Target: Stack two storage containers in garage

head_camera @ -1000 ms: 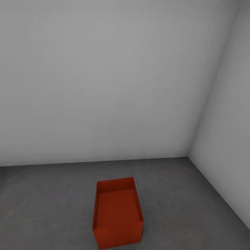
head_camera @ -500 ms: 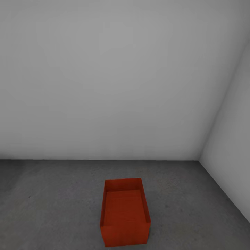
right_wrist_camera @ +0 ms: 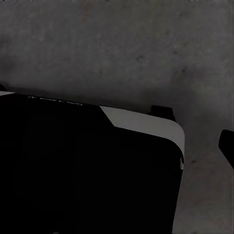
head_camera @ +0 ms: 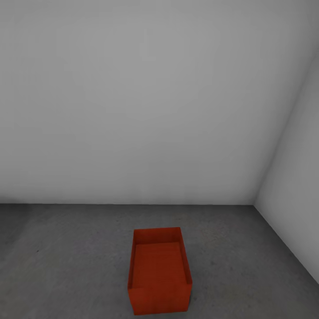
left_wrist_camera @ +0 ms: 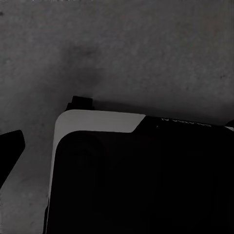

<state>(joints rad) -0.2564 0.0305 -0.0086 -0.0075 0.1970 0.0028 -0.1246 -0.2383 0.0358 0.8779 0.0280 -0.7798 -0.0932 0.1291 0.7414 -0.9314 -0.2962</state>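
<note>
Grey concrete floor (head_camera: 66, 266) meets bare walls; one storage container (head_camera: 159, 274) sits low in frame, centred left to right, long axis pointing away. Neither arm looks nearer. Claw openings: cannot tell.

No writing is legible on anything in view

One storage container (head_camera: 159, 272) sits on the floor (head_camera: 66, 261) right in front of me, near side toward me, long way running to the far wall (head_camera: 133, 110). The side wall (head_camera: 297, 212) meets it far right, well apart from the container.
</note>
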